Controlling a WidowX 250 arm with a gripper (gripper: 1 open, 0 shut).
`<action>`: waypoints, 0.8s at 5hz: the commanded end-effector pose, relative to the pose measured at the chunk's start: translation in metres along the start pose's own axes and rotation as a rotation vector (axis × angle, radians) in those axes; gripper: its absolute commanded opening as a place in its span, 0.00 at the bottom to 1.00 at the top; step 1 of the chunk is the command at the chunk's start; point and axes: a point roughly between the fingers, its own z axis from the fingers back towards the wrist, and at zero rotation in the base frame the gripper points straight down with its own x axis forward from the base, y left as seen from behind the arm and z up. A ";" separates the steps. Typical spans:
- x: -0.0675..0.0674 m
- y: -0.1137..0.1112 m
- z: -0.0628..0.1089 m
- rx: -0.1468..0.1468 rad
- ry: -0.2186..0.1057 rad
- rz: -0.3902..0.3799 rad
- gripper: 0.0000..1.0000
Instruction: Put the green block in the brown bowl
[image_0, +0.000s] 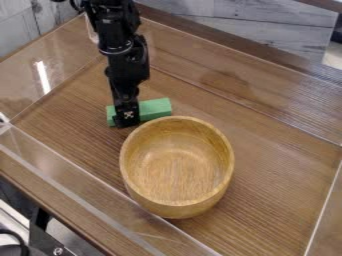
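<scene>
The green block (152, 108) lies flat on the wooden table just behind the left rim of the brown bowl (178, 166). My black gripper (126, 112) points straight down over the block's left end, its fingers low at the block. The near finger with a white X mark covers that end. The jaws look open around the block, which still rests on the table. The bowl is empty.
The wooden table (267, 100) is framed by clear plastic walls (40, 70) on the left and front. A pale wall runs along the back.
</scene>
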 end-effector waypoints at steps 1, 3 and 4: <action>0.009 0.012 0.011 0.046 -0.029 -0.002 0.00; 0.006 0.005 0.015 -0.010 -0.019 0.060 0.00; 0.005 0.002 0.021 -0.037 -0.015 0.110 0.00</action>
